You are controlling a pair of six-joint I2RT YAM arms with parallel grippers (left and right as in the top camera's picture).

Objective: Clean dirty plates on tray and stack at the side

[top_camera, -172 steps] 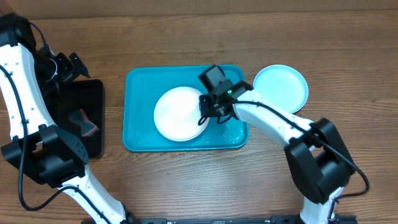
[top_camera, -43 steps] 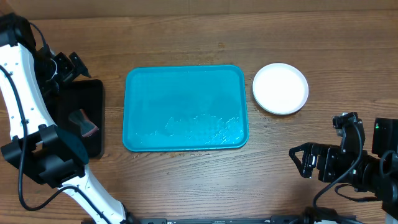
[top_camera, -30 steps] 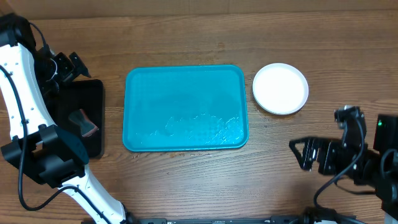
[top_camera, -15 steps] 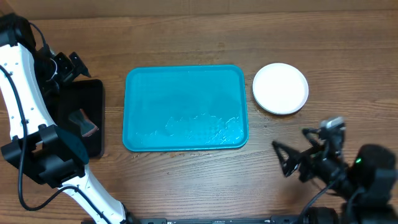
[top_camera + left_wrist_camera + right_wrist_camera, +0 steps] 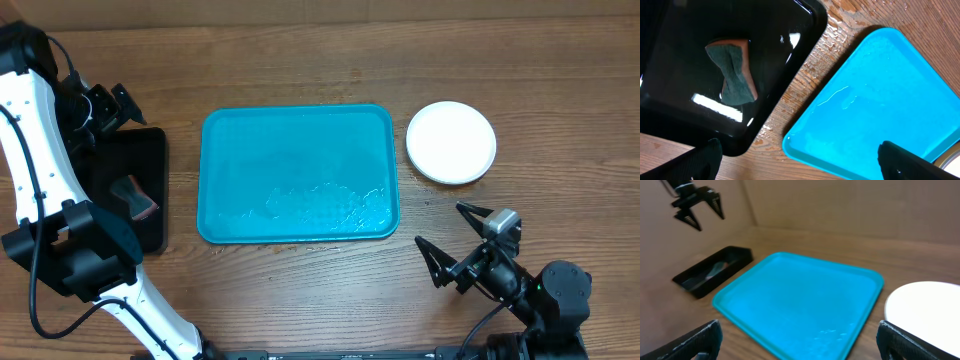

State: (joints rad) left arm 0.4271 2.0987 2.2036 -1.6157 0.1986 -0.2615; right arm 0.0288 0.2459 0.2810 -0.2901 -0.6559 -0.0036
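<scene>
The teal tray lies mid-table with no plate on it, only a wet film near its front right corner. A white plate rests on a blue plate just right of the tray. In the right wrist view the tray fills the middle and the plate shows at the right edge. My right gripper hovers open and empty near the front edge, below the plate. My left gripper hangs open and empty above the far end of the black tray. The left wrist view shows the teal tray's corner.
A narrow black tray sits left of the teal tray, holding a sponge with a dark green pad. Its wet gloss and the sponge show in the left wrist view. Water droplets lie on the wood between the two trays.
The white plate has gone from the tray to the spot at the right where the blue plate sits. Since then my right gripper has drawn back leftward along the front edge. The left arm is still.
</scene>
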